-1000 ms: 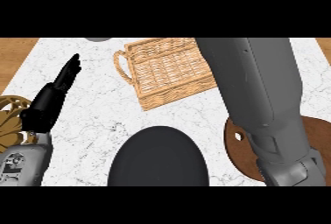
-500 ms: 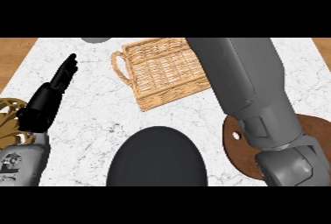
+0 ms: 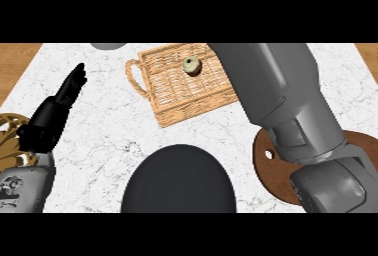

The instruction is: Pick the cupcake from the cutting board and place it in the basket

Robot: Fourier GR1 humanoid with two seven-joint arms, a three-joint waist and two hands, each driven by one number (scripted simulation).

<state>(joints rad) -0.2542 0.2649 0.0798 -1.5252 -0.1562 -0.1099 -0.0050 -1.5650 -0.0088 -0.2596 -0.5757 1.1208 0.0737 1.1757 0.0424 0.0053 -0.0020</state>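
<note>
Sitting inside the basket (image 3: pixel 188 85) at upper centre, the cupcake (image 3: pixel 191 65) rests on the weave. Left robot hand (image 3: pixel 55 116) rests open; right robot hand is hidden.

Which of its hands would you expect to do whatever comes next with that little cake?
Probably the right: its forearm reaches beside the basket, where the cupcake already lies. The left hand rests open, apart.

Counter items before me, besides the job's own

White marble counter (image 3: pixel 111 135); gold wire piece (image 3: pixel 13 131) at the far left edge, partly cut off; grey rounded object (image 3: pixel 109 46) at the top edge, mostly out of view.
</note>
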